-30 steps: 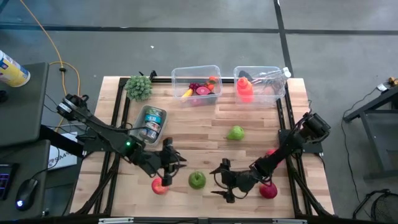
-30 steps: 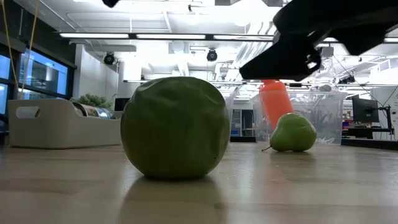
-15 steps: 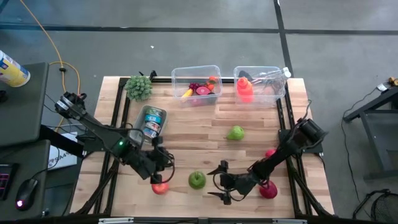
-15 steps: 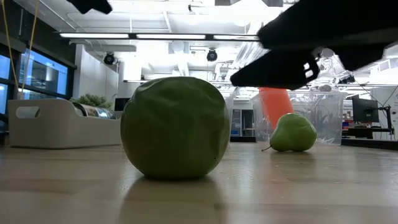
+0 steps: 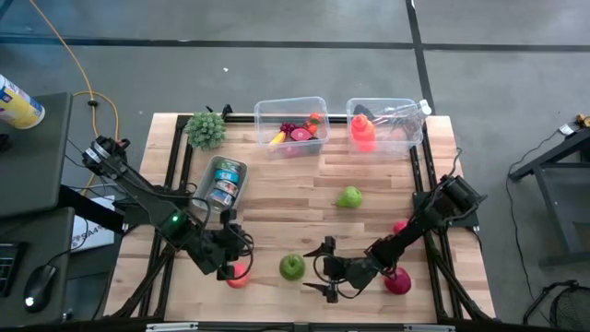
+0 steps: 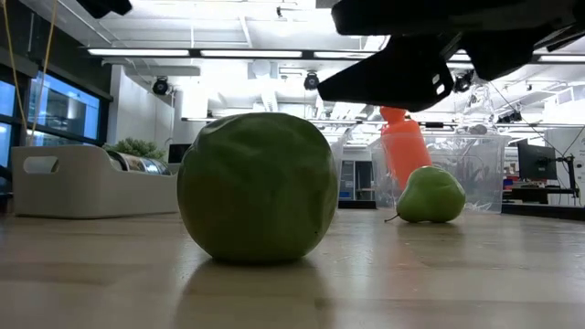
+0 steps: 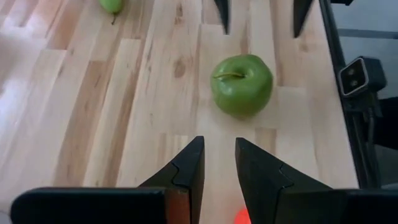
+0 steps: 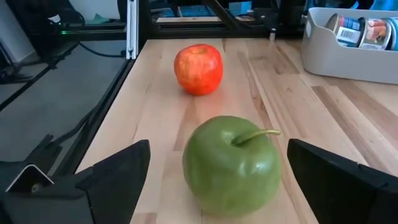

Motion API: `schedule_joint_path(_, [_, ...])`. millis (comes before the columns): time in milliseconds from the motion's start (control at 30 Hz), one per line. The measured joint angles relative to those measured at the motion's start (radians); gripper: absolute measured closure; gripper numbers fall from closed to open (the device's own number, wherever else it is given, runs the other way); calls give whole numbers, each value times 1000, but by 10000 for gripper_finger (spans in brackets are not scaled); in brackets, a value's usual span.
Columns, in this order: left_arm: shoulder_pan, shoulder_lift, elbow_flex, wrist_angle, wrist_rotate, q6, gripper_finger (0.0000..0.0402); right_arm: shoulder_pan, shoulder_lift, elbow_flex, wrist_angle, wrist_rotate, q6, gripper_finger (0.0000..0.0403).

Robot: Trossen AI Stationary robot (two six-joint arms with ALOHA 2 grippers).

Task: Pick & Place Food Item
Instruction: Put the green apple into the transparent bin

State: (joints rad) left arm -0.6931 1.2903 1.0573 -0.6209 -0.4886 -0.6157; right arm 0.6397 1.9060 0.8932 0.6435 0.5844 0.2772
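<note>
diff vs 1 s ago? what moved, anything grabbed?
Left gripper swung from near the green apple back toward the table's left, and now sits over the red apple, fingers narrow, nothing visibly held. Right gripper crept a little toward the green apple, jaws wide open, not touching it. Both apples, the pear and the bins did not move.
</note>
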Motion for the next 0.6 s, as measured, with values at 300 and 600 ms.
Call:
schedule_joint_path(300, [-19,0,0,3,-7,-14,319,-34,0,0,-2,-20,17,34])
schedule_joint_path(600, [-32,22,0,78,-27,-10,319,-51,0,0,-3,-45,-16,34])
